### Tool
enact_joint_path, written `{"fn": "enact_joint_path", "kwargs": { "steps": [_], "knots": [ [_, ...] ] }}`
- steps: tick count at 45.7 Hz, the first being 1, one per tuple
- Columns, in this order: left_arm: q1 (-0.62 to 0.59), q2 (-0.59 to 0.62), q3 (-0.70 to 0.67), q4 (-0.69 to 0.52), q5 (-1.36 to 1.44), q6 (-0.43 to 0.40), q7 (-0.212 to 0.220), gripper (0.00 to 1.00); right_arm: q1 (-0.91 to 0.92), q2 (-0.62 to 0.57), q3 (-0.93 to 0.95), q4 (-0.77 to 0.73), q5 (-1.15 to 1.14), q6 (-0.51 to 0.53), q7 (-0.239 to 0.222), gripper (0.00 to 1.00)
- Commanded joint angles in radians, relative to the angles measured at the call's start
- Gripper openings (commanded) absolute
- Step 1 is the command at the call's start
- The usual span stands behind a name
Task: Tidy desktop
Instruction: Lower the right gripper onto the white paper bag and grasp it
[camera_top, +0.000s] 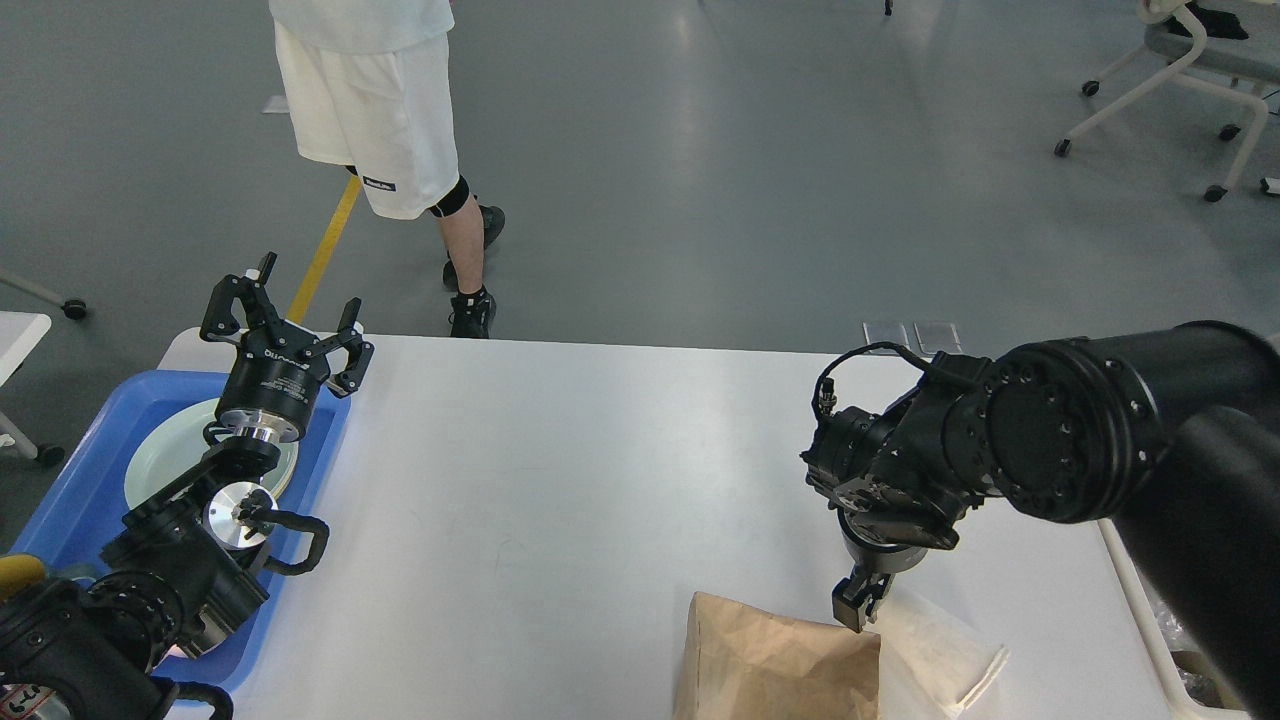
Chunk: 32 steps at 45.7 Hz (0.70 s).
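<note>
Grey floor behind, white desktop (600, 480) filling the head view: left gripper (285, 320) raised with jaws spread wide above a blue tray (70, 490) holding a pale plate (165, 450), right gripper (857, 603) pointing down at a brown paper bag (770, 665) beside white paper (940, 655), jaw state unclear.

The brown paper bag (775, 660) runs off the bottom edge. The left arm covers part of the pale plate (170, 450). The person (385, 130) is cut off above the waist.
</note>
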Motion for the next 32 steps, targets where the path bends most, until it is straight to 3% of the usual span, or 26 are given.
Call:
{"fn": "enact_joint_path", "kwargs": {
  "steps": [1,23,32],
  "knots": [
    [0.0,0.0,0.0,0.0,0.0,0.0,0.0,0.96,-0.011,-0.008,-0.005,0.002,0.0,0.003,0.0,1.0],
    [0.0,0.0,0.0,0.0,0.0,0.0,0.0,0.96,-0.133,-0.016,-0.031,-0.058,-0.001,-0.002,-0.016,0.98],
    [0.0,0.0,0.0,0.0,0.0,0.0,0.0,0.96,-0.157,-0.03,-0.028,-0.097,-0.001,-0.002,-0.057,0.78]
  ]
}}
